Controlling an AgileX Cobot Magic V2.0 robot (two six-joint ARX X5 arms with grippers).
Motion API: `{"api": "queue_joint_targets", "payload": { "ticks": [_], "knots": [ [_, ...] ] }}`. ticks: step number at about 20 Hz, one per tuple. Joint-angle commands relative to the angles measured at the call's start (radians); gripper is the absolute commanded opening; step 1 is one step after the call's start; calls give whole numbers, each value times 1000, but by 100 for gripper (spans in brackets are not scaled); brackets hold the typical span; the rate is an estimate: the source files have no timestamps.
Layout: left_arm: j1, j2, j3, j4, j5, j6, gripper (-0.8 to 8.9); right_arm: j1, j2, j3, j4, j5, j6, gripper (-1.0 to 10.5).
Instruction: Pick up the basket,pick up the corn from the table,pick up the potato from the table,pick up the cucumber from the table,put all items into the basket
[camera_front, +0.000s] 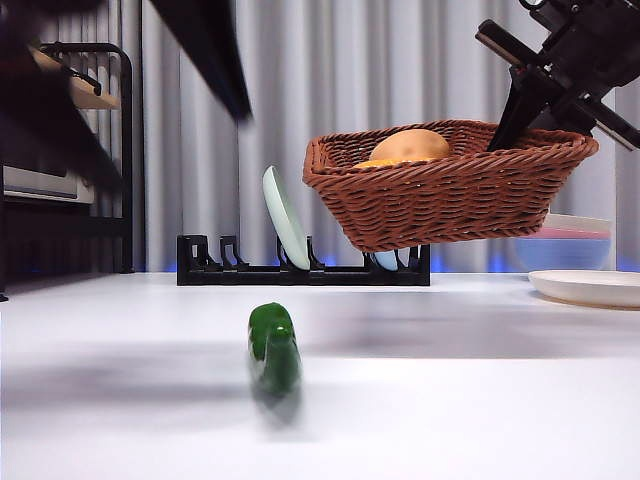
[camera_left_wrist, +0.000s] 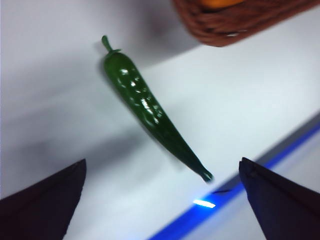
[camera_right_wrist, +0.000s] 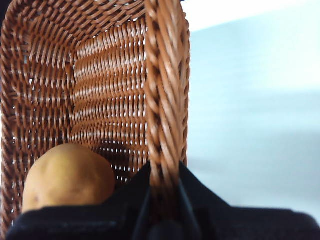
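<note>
My right gripper (camera_right_wrist: 162, 202) is shut on the braided rim of the brown wicker basket (camera_right_wrist: 107, 85) and holds it in the air at the right of the front view, the basket (camera_front: 450, 190) hanging well above the table. The tan potato (camera_front: 412, 145) lies inside it, with the orange corn (camera_front: 380, 161) just showing beside it. On the table lies the dark green cucumber (camera_front: 273, 345), pointing end-on at the front camera. My left gripper (camera_left_wrist: 160, 200) hovers open above the cucumber (camera_left_wrist: 150, 110), apart from it, one jaw on either side.
A black dish rack (camera_front: 300, 268) with a pale green plate (camera_front: 284, 215) stands at the back. Stacked bowls (camera_front: 575, 240) and a white plate (camera_front: 590, 288) sit at the right. A dark shelf unit (camera_front: 90, 150) stands at the left. The table's blue-lit edge (camera_left_wrist: 240, 192) runs near the cucumber's tip.
</note>
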Motion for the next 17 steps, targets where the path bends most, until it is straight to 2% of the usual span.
{"api": "queue_joint_targets", "payload": {
  "ticks": [1,4,9,10,12,14,15,17],
  "knots": [
    [3,111,-10,101,-13,-25,626,-6,-3,10,22,-9,2,-17],
    [3,240,-10,226,-12,-43,625,-27,-3,10,22,-10,2,-16],
    [3,411,-10,306,-28,-47,623,-66,-3,10,22,-10,2,-16],
    [2,429,-10,314,-46,-47,595,-69,-3,10,21,-10,2,-17],
    [2,449,-10,313,-68,-39,356,-79,-3,10,21,-28,2,-17],
    [-3,449,-10,317,-70,12,46,-86,-3,10,21,-44,2,-17],
    [-4,449,-10,315,-73,26,-5,-86,-3,10,21,-46,2,-16],
    [-4,449,-10,299,-76,35,-8,-86,-3,10,21,-60,2,-17]
  ]
}}
